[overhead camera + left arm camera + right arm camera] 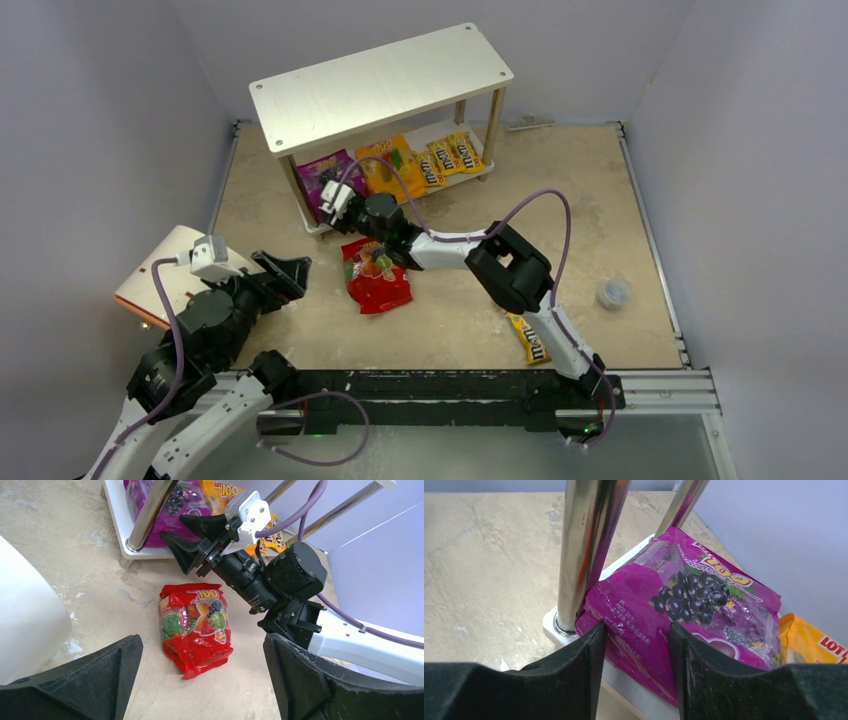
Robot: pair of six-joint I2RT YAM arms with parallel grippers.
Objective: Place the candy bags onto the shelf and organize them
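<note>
The shelf (380, 85) stands at the back. On its lower board lie the purple bag (322, 180), the orange-yellow bag (385, 165) and small yellow M&M's packets (450, 158). My right gripper (335, 205) is open at the shelf's front left corner; in the right wrist view its jaws (636, 645) stand on either side of the purple bag's (684, 595) near edge, beside a metal post (584, 545). The red bag (376, 275) lies on the floor. My left gripper (202, 680) is open and empty, well above and to the left of the red bag (195, 627).
One M&M's packet (530, 340) lies on the floor under the right arm. A cream-white cylinder with orange trim (165, 270) lies at the left beside my left arm. A small grey object (613, 292) sits at the right. Walls close in on three sides.
</note>
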